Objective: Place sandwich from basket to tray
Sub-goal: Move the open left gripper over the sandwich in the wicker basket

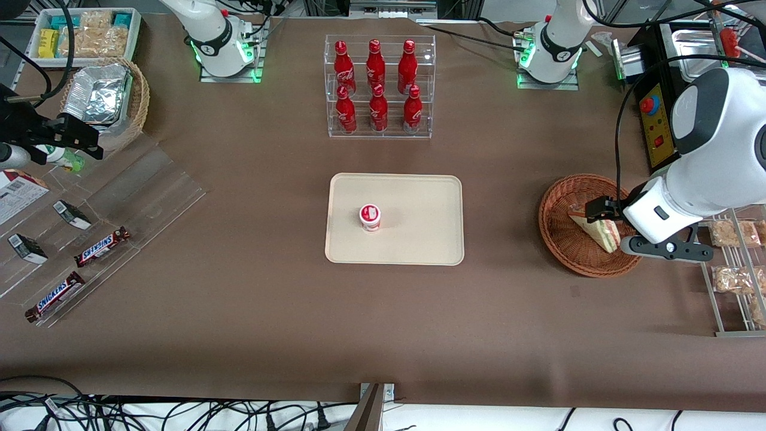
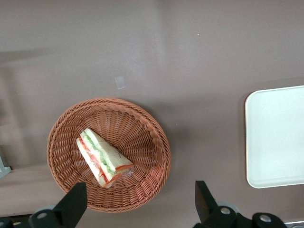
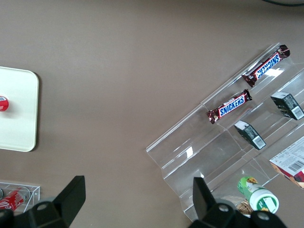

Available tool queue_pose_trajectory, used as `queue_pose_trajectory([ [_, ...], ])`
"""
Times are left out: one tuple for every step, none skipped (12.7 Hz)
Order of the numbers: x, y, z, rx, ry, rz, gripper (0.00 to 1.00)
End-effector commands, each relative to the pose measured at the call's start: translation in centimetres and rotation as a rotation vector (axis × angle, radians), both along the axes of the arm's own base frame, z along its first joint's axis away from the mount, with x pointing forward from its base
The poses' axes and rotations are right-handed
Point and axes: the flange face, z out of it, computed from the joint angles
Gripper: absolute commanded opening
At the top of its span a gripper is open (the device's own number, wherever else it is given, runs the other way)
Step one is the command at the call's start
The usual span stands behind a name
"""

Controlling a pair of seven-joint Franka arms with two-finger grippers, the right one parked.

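The sandwich [image 1: 595,232], a wrapped wedge with green and red filling, lies in the reddish-brown wicker basket [image 1: 559,236] toward the working arm's end of the table. It also shows in the left wrist view [image 2: 102,156], inside the basket [image 2: 142,135]. My left gripper [image 1: 601,211] hovers above the basket, over the sandwich, well clear of it. In the wrist view the gripper [image 2: 139,190] is open wide and empty. The cream tray [image 1: 419,230] lies mid-table; an end of it shows in the wrist view [image 2: 275,137].
A white cup with a red lid [image 1: 370,216] stands on the tray. A clear rack of red bottles [image 1: 379,87] stands farther from the camera. Bagged snacks on a metal rack [image 1: 733,233] lie beside the basket. Snickers bars [image 1: 102,246] lie toward the parked arm's end.
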Motion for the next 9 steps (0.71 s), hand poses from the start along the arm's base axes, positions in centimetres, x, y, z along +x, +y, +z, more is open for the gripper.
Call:
queue_pose_trajectory([
  [0.4,0.2,0.6,0.015,-0.002,-0.019,1.00],
  [0.4,0.0,0.5,0.017,-0.001,-0.018,1.00],
  [0.4,0.0,0.5,0.018,-0.001,-0.021,1.00],
  [0.4,0.0,0.5,0.019,-0.002,-0.024,1.00],
  [0.5,0.2,0.5,0.025,-0.002,-0.024,1.00],
  [0.4,0.3,0.4,0.026,0.002,-0.021,1.00],
  [0.4,1.4,-0.2,0.016,0.019,0.008,1.00],
  [0.0,3.4,-1.5,-0.010,0.064,0.037,1.00],
  [-0.2,4.5,-2.2,-0.033,0.089,0.075,1.00],
])
